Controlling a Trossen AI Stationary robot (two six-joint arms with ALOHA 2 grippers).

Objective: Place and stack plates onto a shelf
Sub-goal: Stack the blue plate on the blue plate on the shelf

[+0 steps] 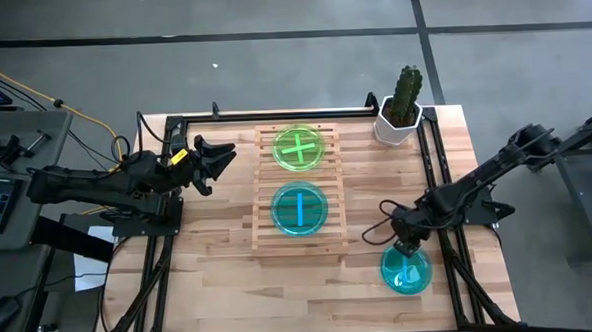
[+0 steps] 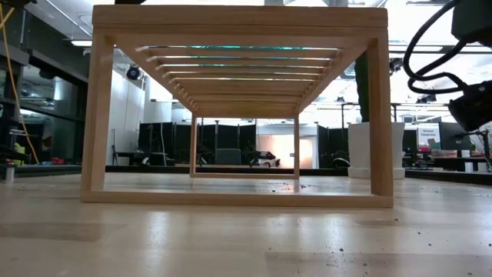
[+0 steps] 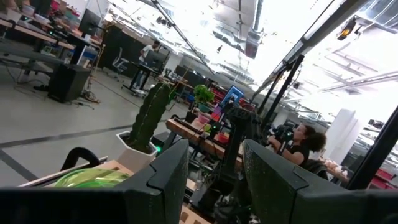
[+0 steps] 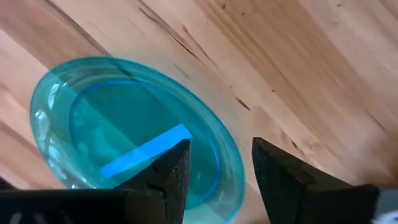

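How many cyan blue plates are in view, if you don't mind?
2: one cyan plate on the shelf, one on the table under the right gripper. Stacked ones may be hidden.

From my table-level camera I saw the light-wood shelf (image 2: 238, 108) standing square in front of me on the wooden tabletop (image 2: 231, 238), its slats running overhead with a faint cyan-green tint showing between them. A white pot (image 2: 367, 150) stood behind its right leg. Dark arm parts with looped black cable (image 2: 430, 54) hung at the upper right.
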